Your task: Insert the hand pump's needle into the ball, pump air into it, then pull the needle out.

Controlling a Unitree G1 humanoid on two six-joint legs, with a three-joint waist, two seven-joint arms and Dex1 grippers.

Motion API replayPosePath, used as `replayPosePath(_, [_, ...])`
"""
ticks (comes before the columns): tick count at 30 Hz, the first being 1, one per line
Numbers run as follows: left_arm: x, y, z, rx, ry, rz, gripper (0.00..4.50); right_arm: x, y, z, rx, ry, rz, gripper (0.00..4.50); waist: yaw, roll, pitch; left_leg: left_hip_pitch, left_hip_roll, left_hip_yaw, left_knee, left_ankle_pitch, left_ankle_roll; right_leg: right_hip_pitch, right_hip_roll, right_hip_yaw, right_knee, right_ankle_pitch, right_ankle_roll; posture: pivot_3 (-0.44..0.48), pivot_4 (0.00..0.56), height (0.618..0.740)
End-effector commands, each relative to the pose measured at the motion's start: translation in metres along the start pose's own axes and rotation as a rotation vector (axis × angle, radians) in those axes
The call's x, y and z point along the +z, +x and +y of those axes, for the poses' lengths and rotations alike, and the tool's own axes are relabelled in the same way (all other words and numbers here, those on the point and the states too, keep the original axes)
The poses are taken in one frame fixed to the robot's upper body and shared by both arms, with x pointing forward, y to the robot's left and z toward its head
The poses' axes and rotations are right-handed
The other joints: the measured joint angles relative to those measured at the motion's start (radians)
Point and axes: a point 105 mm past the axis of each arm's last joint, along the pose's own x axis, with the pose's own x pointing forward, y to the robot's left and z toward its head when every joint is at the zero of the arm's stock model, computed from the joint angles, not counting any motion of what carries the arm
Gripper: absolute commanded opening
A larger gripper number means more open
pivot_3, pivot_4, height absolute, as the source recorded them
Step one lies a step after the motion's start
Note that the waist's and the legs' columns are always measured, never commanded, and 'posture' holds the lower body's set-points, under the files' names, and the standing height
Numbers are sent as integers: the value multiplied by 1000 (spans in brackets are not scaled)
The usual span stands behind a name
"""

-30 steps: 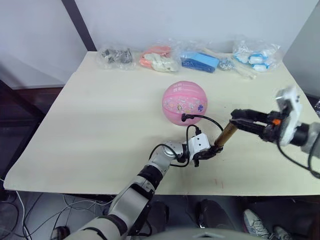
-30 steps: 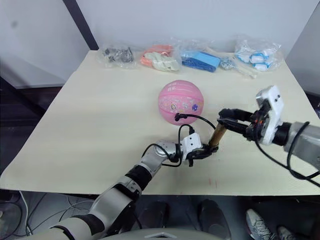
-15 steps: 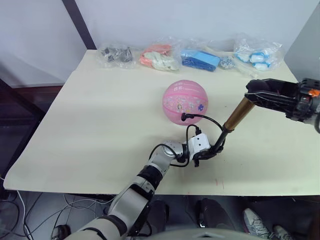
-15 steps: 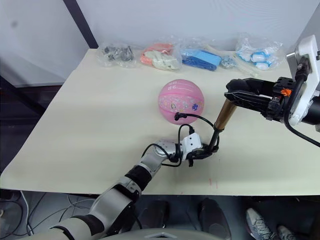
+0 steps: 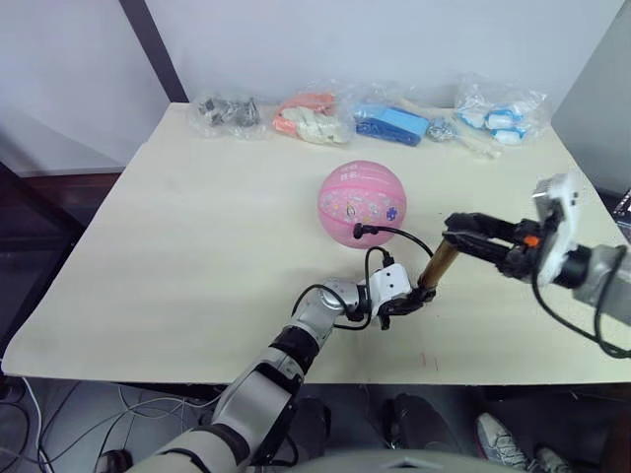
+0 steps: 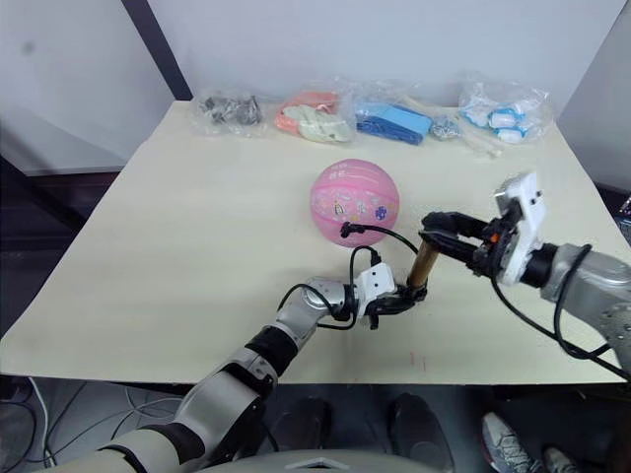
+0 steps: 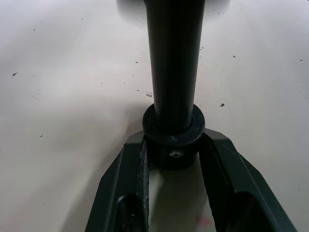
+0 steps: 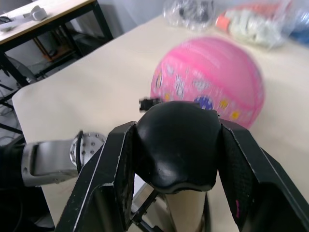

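1. The needle (image 5: 359, 233) sits in the ball (image 5: 363, 203), so insertion looks done; pumping appears under way, and pulling the needle out is left.
2. The left gripper (image 5: 406, 304) is clamped on the black base of the pump (image 5: 435, 270), pinning it to the table (image 5: 197, 227).
3. The right gripper (image 6: 434, 225) is closed on the pump's black handle, pressed down near the gold barrel.
4. The ball looks round and full, mid-table, just beyond the pump, the black hose (image 5: 399, 233) looping between them.
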Motion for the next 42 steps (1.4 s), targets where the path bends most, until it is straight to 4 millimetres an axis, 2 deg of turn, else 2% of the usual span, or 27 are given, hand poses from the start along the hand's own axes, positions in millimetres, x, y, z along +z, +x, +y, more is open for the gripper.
replayPosePath(1, [-39,-2,-22,-73,-67,133,1016,-62,16,-8,-29,78,194,1852,-1,-1,-2,0,0,0,0,0,0,0,0,0,0,0,0,0,150,740])
replayPosePath(4, [-38,-2,-22,-72,-68,131,1016,-63,21,-3,-8,63,191,1852,-1,1,-4,0,0,0,0,0,0,0,0,0,0,0,0,0,150,740])
replayPosePath(6, [-39,-2,-21,-69,-69,132,1016,-49,17,-1,-6,28,161,1851,0,2,-4,0,0,0,0,0,0,0,0,0,0,0,0,0,150,740])
replayPosePath(9, [-40,-3,-21,-65,-71,134,1016,-20,6,-2,-18,-20,95,1851,0,3,-4,0,0,-1,0,0,0,0,0,0,0,0,0,0,150,740])
replayPosePath(11, [-41,-3,-21,-64,-72,135,1016,12,-3,3,-3,-52,2,1838,0,3,-4,-1,0,-1,0,0,0,0,0,0,0,0,0,0,150,740])
replayPosePath(13, [-42,-4,-21,-64,-73,135,1016,43,-15,8,11,-93,-66,1831,3,8,3,-2,-1,-1,0,0,0,-1,-1,0,0,1,-1,0,150,740])
replayPosePath(15, [-42,-3,-22,-65,-72,134,1016,64,-26,14,16,-131,-96,1831,4,14,8,-4,-2,0,1,0,0,-2,-2,0,0,2,-3,0,150,740])
replayPosePath(19, [-42,-3,-22,-66,-72,134,1016,104,-41,24,13,-184,-165,1831,5,14,9,-4,-2,-1,1,0,0,-2,-3,-1,0,3,-4,0,150,740])
replayPosePath(23, [-42,-3,-22,-67,-71,135,1016,129,-51,32,7,-221,-195,1831,5,12,11,-5,-2,0,1,0,0,-2,-3,-1,0,3,-4,0,150,740])
replayPosePath(26, [-43,-3,-22,-68,-70,136,1016,153,-61,42,13,-255,-227,1831,5,16,14,-6,-2,0,1,0,0,-3,-4,0,0,3,-4,0,150,740])
replayPosePath(29, [-43,-4,-21,-67,-69,138,1016,165,-63,46,12,-252,-241,1831,6,16,17,-7,-2,-1,1,0,0,-3,-4,-1,-1,3,-4,0,150,740])
replayPosePath(31, [-43,-4,-21,-67,-69,139,1016,165,-61,46,11,-244,-235,1831,7,17,17,-11,-3,0,1,0,0,-7,-4,0,-1,3,-4,0,150,740])
replayPosePath(33, [-43,-3,-22,-68,-69,137,1016,152,-53,43,12,-225,-201,1831,7,17,17,-16,-3,0,3,0,0,-12,-4,0,1,3,-3,0,150,740])
replayPosePath(34, [-43,-3,-21,-69,-69,136,1016,142,-48,39,1,-214,-171,1831,8,17,17,-23,-3,1,6,0,0,-21,-5,0,6,3,-3,0,150,740])
replayPosePath(36, [-42,-3,-21,-67,-70,135,1016,114,-38,27,-25,-173,-104,1831,10,13,15,-22,-4,1,6,0,0,-20,-6,0,7,3,-3,0,150,740])
replayPosePath(39, [-42,-2,-21,-67,-70,134,1016,62,-26,7,-82,-105,-8,1831,8,4,8,-19,-4,1,6,0,0,-18,-5,0,8,3,-3,0,150,740])
replayPosePath(42, [-42,-2,-21,-65,-70,134,1016,32,-20,4,-70,-42,13,1831,3,2,7,-10,-3,1,6,0,0,-9,-4,1,8,3,-3,0,150,740])
